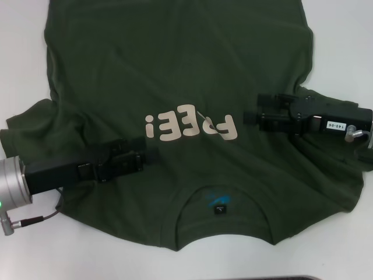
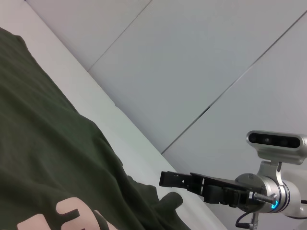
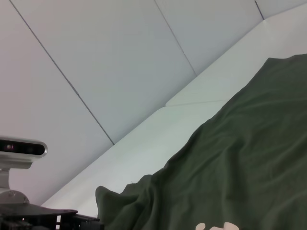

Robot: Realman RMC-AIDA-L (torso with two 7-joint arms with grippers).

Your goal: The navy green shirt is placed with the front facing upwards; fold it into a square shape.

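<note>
Dark olive-green cotton T-shirt point(image 1: 175, 76), cream block letters point(image 1: 189, 127) face up, spread across white table point(image 1: 344, 35), collar at near edge. Left gripper point(image 1: 152, 156) over chest beside letters; right gripper point(image 1: 252, 116) over lettering's other end. Finger opening of both: cannot tell.

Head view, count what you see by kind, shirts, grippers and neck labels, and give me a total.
Shirts: 1, the green shirt spread on the white table.
Grippers: 2, the left gripper and the right gripper, both over the shirt's chest.
Neck labels: 1, the black label.
Total: 4
</note>
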